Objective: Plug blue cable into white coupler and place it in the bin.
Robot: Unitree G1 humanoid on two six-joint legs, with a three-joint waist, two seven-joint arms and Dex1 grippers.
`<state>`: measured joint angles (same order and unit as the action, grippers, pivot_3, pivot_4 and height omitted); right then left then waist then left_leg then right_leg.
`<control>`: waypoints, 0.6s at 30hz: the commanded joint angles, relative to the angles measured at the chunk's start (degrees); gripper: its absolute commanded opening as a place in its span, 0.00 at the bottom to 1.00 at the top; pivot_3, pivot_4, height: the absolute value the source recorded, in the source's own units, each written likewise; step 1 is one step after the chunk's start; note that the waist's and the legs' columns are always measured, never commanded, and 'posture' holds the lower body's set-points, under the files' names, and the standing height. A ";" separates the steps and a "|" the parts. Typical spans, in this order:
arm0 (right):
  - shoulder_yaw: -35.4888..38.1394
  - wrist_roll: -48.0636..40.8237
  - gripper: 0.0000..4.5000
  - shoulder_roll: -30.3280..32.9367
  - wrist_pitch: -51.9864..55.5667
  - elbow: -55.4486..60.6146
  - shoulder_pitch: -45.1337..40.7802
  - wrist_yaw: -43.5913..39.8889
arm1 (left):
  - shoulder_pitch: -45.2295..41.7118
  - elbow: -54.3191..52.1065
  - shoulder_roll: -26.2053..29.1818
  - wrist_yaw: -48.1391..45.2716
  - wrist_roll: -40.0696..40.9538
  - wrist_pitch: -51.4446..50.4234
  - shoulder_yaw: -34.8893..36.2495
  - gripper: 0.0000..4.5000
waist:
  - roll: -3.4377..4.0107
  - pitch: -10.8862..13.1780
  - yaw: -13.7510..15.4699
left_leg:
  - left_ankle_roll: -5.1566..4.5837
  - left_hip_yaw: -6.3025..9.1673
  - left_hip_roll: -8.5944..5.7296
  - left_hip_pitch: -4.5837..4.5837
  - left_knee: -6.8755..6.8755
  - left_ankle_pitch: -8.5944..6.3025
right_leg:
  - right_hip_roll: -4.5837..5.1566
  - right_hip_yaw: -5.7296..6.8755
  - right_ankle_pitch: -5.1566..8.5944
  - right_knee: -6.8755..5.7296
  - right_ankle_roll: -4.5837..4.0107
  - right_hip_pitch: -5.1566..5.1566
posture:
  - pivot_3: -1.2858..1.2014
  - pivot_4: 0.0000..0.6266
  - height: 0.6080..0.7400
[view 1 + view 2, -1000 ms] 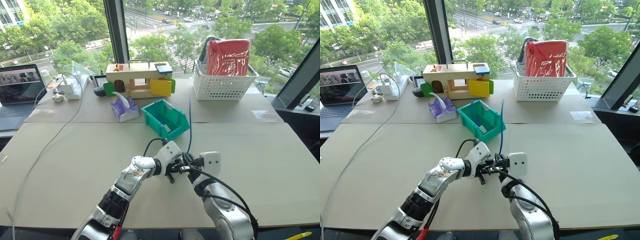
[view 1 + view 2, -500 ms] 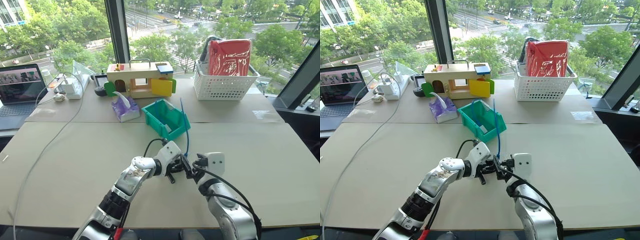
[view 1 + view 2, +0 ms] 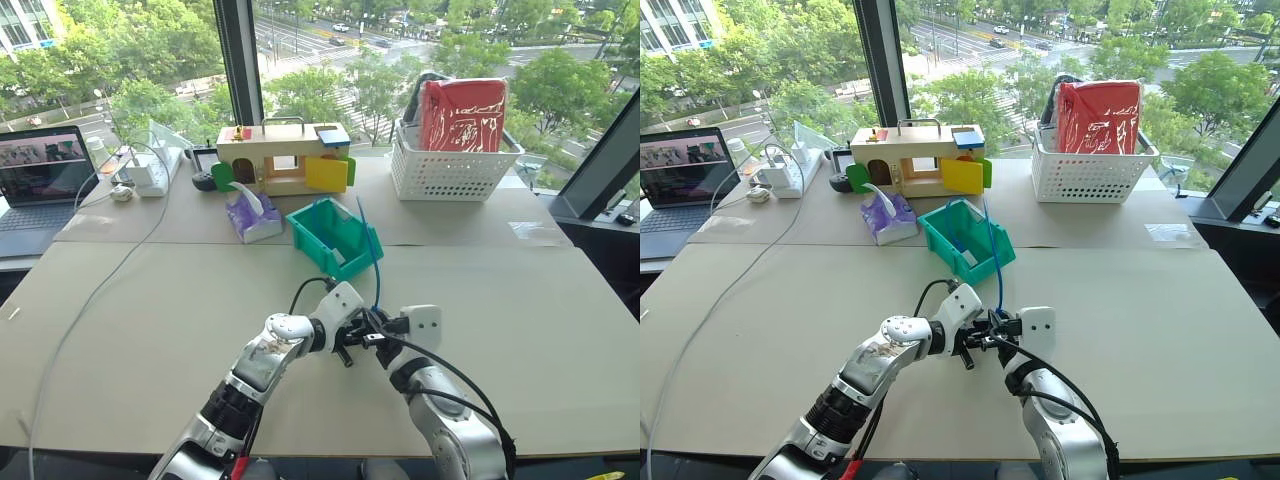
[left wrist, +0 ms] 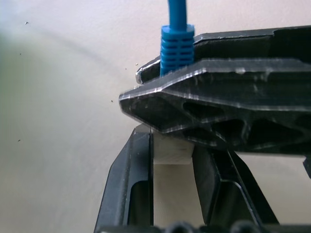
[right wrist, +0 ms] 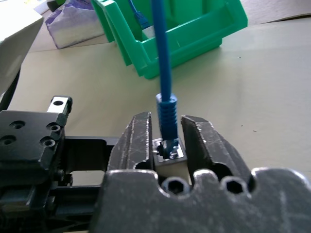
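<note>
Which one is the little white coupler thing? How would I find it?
Start at the green bin in the middle of the table, then look nearer, where the two black robot hands meet. The white coupler is the tiny pale block squeezed between the right hand's fingers, with the blue cable plugged into its top. It is far smaller than the white basket at the back.
</note>
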<state>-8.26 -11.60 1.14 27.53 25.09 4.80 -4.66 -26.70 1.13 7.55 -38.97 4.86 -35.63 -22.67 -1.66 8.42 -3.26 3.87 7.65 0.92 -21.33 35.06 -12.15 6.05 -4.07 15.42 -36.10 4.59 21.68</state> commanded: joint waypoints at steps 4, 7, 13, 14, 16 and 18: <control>1.58 -0.06 0.09 -0.02 0.82 -3.11 0.24 0.04 | -0.26 -0.48 -1.34 -0.10 1.13 0.75 -0.07 0.14 | 0.00 0.00 0.13 | 0.00 0.00 0.00 -0.03 0.00 0.00 | 0.00 0.00 0.00 0.00 0.00 0.03 | 0.52 0.24 1.00; 2.15 -0.27 0.09 0.11 0.81 -3.32 -0.16 -0.16 | -0.29 -0.75 -1.60 -0.88 2.48 1.24 1.34 0.43 | 0.00 0.01 0.27 | 0.00 0.00 0.00 -0.05 0.00 0.00 | 0.00 0.00 0.00 0.01 0.00 0.03 | 0.52 0.24 1.00; 4.66 -1.20 0.08 0.82 0.84 -4.40 -2.27 -0.61 | -2.32 1.63 0.20 -2.94 2.86 5.77 2.76 0.93 | 0.02 0.02 0.58 | 0.03 -0.01 0.00 -0.27 0.02 0.02 | 0.00 0.00 -0.01 -0.01 0.00 0.28 | 0.52 0.24 1.00; 5.28 -1.31 0.08 1.13 0.88 -4.50 -2.65 -0.70 | -2.50 2.07 0.92 -4.05 2.98 6.30 2.61 0.99 | 0.02 0.02 0.63 | 0.05 0.00 -0.01 -0.33 0.03 0.03 | 0.00 0.00 -0.03 -0.02 0.01 0.33 | 0.52 0.24 1.00; 6.82 -1.79 0.08 2.13 1.27 -4.18 -3.35 -0.99 | -2.72 2.60 2.53 -5.88 3.43 7.20 3.12 1.00 | 0.03 0.02 0.74 | 0.07 0.00 -0.01 -0.42 0.05 0.04 | 0.00 0.00 -0.05 -0.02 0.02 0.37 | 0.52 0.24 1.00; 8.31 -2.38 0.08 3.27 1.73 -3.67 -3.92 -1.25 | -2.85 2.90 3.97 -7.07 3.88 7.93 4.08 1.00 | 0.06 0.04 0.80 | 0.07 0.00 -0.02 -0.44 0.05 0.04 | 0.00 0.00 -0.05 0.00 0.02 0.38 | 0.52 0.24 1.00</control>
<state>-3.89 -14.22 2.87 27.66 22.96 0.46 -6.69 -28.86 4.49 10.90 -44.53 7.41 -29.69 -19.97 -1.60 8.47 -2.47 3.95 7.65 0.90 -21.78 35.11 -12.10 6.06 -4.07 15.37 -36.10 4.61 22.06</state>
